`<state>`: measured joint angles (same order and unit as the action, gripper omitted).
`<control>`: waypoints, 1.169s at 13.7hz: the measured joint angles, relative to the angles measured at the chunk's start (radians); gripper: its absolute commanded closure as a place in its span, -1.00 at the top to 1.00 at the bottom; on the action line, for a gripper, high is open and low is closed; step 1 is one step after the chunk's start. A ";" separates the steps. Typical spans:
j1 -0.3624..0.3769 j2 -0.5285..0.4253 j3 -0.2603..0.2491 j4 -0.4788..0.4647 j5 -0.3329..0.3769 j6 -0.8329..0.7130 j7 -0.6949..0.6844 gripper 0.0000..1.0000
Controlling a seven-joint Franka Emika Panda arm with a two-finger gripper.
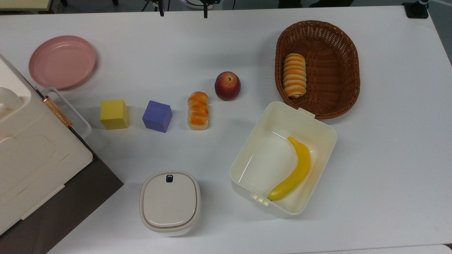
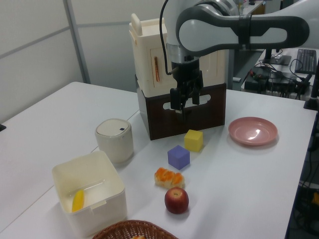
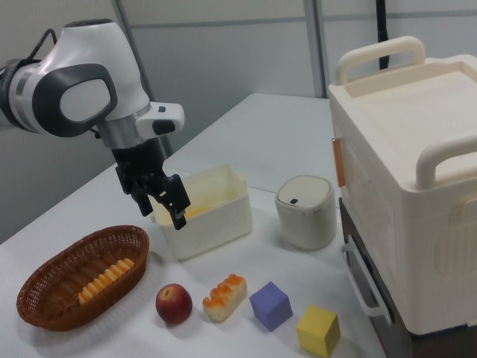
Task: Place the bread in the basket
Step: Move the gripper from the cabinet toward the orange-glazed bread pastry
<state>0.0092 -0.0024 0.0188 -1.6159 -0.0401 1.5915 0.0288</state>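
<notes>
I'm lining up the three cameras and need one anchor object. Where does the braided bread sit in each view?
Top view: the bread lies mid-table, between the purple cube and the apple.
Left view: low centre, just above the apple.
Right view: bottom centre, between apple and purple cube.
Shared landmark: the apple, beside it in all three.

The small braided orange-brown loaf of bread [image 3: 224, 296] is lying flat on the desk, below the raised claw [image 3: 168, 201]. The oval brown wicker basket [image 3: 45, 280] is sitting upright nearby, apart from both.
</notes>
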 measured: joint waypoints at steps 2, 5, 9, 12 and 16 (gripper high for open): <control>0.000 0.003 0.000 0.000 0.000 0.000 0.000 1.00; 0.001 0.009 0.000 -0.001 0.000 0.000 0.000 1.00; 0.001 0.016 0.000 -0.001 0.000 0.000 0.000 1.00; 0.001 0.018 0.000 -0.001 0.000 0.000 0.000 1.00; 0.001 0.035 0.000 -0.006 0.000 0.000 0.000 1.00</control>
<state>0.0105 0.0330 0.0187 -1.6214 -0.0401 1.5915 0.0288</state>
